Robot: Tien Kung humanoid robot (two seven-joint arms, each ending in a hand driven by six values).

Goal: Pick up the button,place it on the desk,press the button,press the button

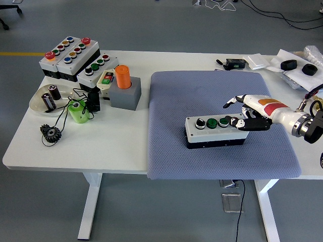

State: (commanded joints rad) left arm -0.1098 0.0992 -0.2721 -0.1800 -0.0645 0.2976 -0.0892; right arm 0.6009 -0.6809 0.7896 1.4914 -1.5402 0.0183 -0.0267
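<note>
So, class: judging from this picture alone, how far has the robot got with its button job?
Done: the button box already lies flat on the blue-grey pad, so the pick and place look finished. In hand: the right robot hand is over the box's right end, at its rightmost button. Left: whether either press has gone through cannot be told.

Readable text: none anywhere in the view.
Button box (216,131) on the grey mat, at about 4 o'clock: coloured caps only, any lettering is too small to make out.
Button boxes (70,55) at 10 o'clock on the tabletop (121,146): coloured caps, no legible labels.
Small pendant switch (106,78) beside the orange cylinder: green and red patches, any print on them is too blurred to read.
Black device (234,63) at 1 o'clock: a pale strip on top, unreadable.
Right hand (247,113) shell: an orange and red marking, no letters or numbers discernible.
</note>
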